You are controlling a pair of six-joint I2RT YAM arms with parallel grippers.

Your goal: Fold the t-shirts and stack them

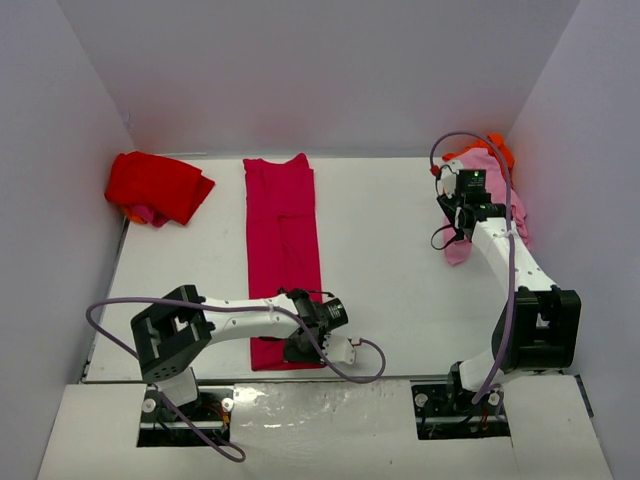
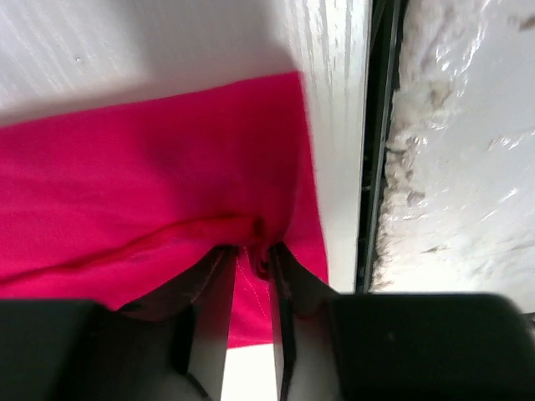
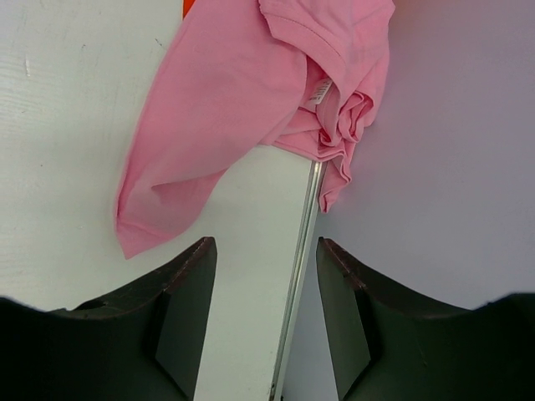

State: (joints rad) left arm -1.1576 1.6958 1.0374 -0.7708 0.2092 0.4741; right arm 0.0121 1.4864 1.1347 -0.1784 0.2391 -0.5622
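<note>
A crimson-magenta t-shirt (image 1: 283,240) lies folded into a long strip down the table's middle. My left gripper (image 1: 300,350) is at its near end, by the table's front edge. In the left wrist view the narrow jaws (image 2: 253,251) pinch a bunched fold of the shirt's hem (image 2: 150,167). A bright red t-shirt (image 1: 155,185) lies folded at the far left, with bits of orange and pink cloth under it. A pale pink t-shirt (image 1: 520,215) (image 3: 242,100) lies crumpled at the far right on an orange one (image 1: 497,148). My right gripper (image 1: 460,222) (image 3: 266,251) hovers open and empty beside it.
The table's right edge rail (image 3: 303,251) runs between my right fingers, with the lilac wall (image 3: 451,167) beyond it. The front edge (image 2: 368,167) and crinkled white sheet (image 2: 468,125) lie just past the crimson shirt's hem. Lilac walls enclose three sides.
</note>
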